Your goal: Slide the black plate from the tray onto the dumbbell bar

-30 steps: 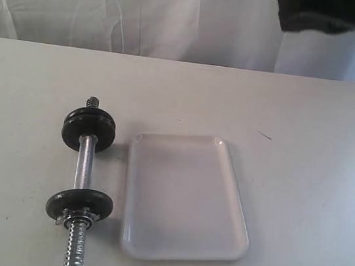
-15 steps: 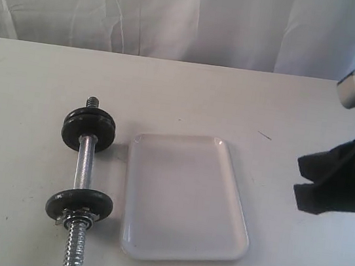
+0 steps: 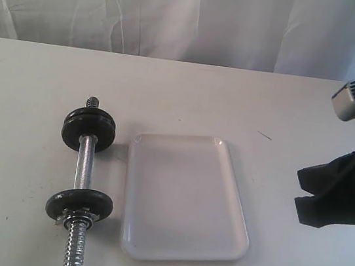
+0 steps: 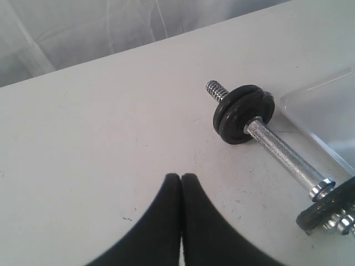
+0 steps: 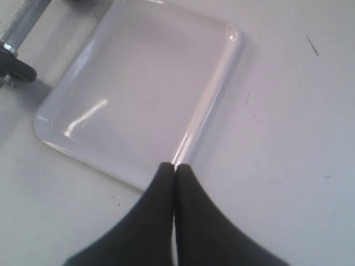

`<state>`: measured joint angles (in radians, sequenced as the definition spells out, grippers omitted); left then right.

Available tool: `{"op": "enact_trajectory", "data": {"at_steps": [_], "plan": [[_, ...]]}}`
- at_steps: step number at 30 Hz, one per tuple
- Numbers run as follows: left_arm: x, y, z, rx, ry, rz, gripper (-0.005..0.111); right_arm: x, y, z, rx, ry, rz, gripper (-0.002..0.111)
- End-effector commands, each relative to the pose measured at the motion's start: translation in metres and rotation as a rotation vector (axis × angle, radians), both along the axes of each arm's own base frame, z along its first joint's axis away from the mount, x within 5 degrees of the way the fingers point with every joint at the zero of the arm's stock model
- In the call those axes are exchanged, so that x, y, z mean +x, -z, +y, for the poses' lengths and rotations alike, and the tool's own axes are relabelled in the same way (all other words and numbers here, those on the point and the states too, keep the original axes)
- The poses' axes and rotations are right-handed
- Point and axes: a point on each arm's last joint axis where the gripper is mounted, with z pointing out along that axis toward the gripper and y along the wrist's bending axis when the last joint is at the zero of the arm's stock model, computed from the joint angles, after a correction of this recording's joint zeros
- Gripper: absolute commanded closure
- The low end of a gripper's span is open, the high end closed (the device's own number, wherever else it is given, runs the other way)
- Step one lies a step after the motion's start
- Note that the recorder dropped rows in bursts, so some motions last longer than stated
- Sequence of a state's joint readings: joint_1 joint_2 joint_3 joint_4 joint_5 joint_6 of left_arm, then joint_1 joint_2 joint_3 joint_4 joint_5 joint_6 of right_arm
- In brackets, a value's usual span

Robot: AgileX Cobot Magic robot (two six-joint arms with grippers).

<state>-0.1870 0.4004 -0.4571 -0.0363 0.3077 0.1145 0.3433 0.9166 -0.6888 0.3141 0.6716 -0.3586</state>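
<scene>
The white tray [image 3: 240, 211] lies mid-table with nothing in it, and no loose black plate shows anywhere. Left of it lies the dumbbell bar [image 3: 84, 163], bearing a thick double dark disc [image 3: 88, 130] at its far end and a single dark disc [image 3: 79, 204] with a nut near its front end. I cannot tell which of these is the black plate. My right gripper [image 3: 299, 186] hangs shut at the right, its tips [image 5: 175, 166] above the tray's rim [image 5: 222, 72]. My left gripper [image 4: 181, 176] is shut over bare table beside the bar [image 4: 283, 158], outside the exterior view.
A white curtain hangs behind the table's far edge. A small dark mark [image 3: 265, 135] sits on the tabletop right of the tray. The bar's threaded front end [image 3: 74, 254] reaches the front edge of the exterior view.
The right arm dropped from the top right corner to the right edge, level with the tray, then settled with a slight shift. The bar and the tray have not moved.
</scene>
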Motion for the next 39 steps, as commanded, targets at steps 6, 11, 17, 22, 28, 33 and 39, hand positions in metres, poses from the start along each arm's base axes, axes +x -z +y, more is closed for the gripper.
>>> {"op": "enact_trajectory", "data": {"at_steps": [6, 11, 17, 22, 28, 33, 39], "plan": [[-0.013, 0.077, 0.006, 0.072, -0.016, -0.045, 0.107, 0.000, 0.000, -0.001, 0.007, 0.012, -0.006, 0.108], [-0.023, 0.115, 0.007, 0.038, -0.020, -0.037, 0.107, -0.001, 0.000, -0.001, 0.008, 0.013, -0.004, 0.108], [-0.032, 0.118, 0.009, 0.039, -0.017, -0.044, 0.107, -0.001, 0.000, -0.001, 0.017, 0.023, 0.002, 0.108], [-0.032, 0.118, 0.012, 0.000, -0.104, -0.036, 0.107, 0.000, 0.000, -0.001, 0.017, 0.024, 0.001, 0.108], [-0.031, 0.118, 0.015, -0.053, -0.192, -0.029, 0.107, 0.000, -0.001, -0.001, 0.019, 0.026, -0.005, 0.108], [-0.031, 0.118, 0.016, -0.058, -0.227, -0.029, 0.107, 0.000, -0.001, -0.001, 0.019, 0.026, -0.005, 0.108], [-0.031, 0.118, 0.017, -0.140, -0.269, -0.019, 0.107, 0.000, -0.001, -0.001, 0.019, 0.026, -0.005, 0.108]]}}
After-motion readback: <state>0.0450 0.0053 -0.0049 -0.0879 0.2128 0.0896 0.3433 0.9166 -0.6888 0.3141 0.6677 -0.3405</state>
